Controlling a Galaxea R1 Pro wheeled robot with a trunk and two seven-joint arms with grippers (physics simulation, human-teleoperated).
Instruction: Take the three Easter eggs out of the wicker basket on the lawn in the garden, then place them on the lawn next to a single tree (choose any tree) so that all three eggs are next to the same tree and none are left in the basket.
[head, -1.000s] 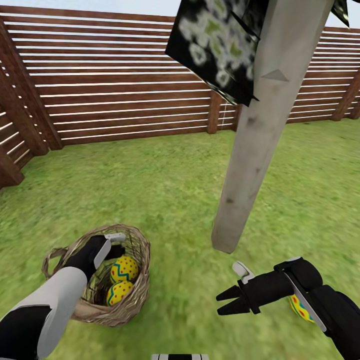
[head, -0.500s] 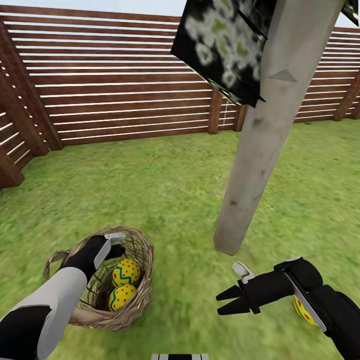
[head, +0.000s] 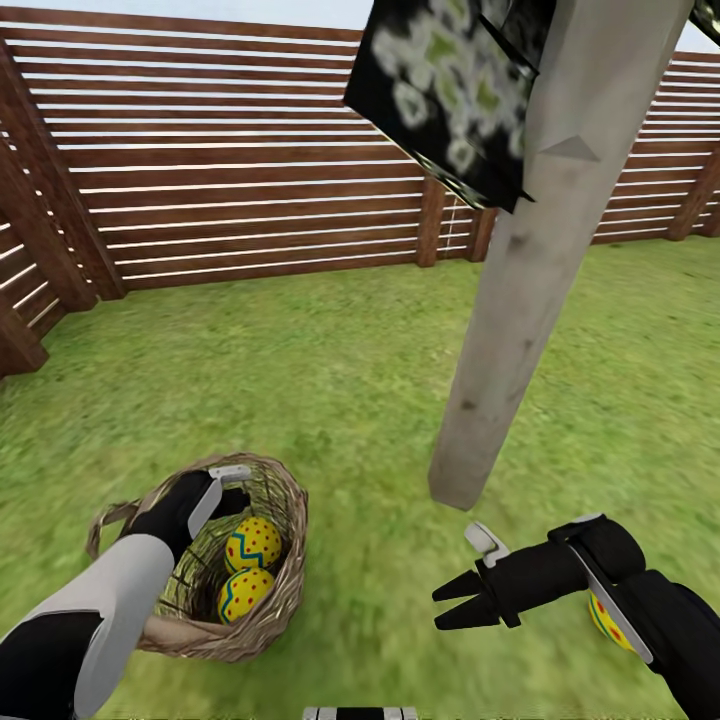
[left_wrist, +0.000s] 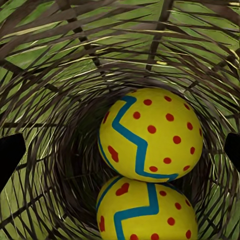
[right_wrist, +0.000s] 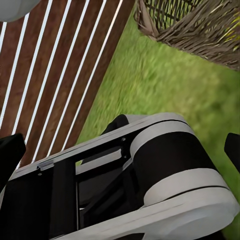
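The left gripper (head: 232, 490) hangs inside the mouth of the wicker basket (head: 275, 600), its fingers spread wide and holding nothing. In the left wrist view the two dark fingertips (left_wrist: 10, 155) sit at opposite edges, well apart, with two eggs between and beyond them. The upper egg (left_wrist: 151, 134) rests against the lower egg (left_wrist: 147, 210) at the bottom of the basket (left_wrist: 55, 75), both yellow with red dots and a blue zigzag band. From the head camera these two eggs (head: 253, 545) (head: 243, 592) lie just right of the left arm, one nearer than the other.

The right gripper (head: 462, 598) hovers low over the lawn (head: 330, 380) on the right, its fingers parted and empty, pointing left toward the basket. A third egg (head: 603, 620) lies on the grass beneath the right forearm, mostly hidden by it, near the foot of the tree (head: 530, 260). The pale trunk meets the ground just beyond the right gripper, well right of the basket. Dark speckled foliage (head: 440, 90) hangs at the top of the trunk. A brown slatted fence (head: 230, 200) closes the far side of the garden.
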